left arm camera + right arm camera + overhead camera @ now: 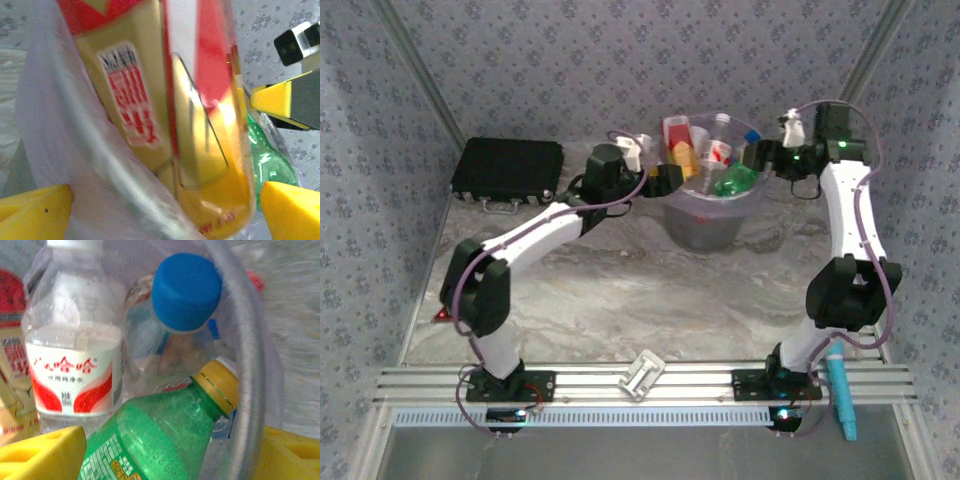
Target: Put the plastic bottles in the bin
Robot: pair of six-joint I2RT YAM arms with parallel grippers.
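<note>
Green bottle point(150, 440) lies inside the bin point(248, 365), between the right gripper's point(172, 452) jaws.

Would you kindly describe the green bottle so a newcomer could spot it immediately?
Find the pale-purple bin at the far end of the table. Look among the bottles inside, on its right side. The green bottle is the only green one, topped with a yellow cap.

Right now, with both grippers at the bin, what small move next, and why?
Probably raise the right gripper straight up: the green bottle already lies inside the bin, and one finger sits outside its rim, so closing could pinch it.
</note>
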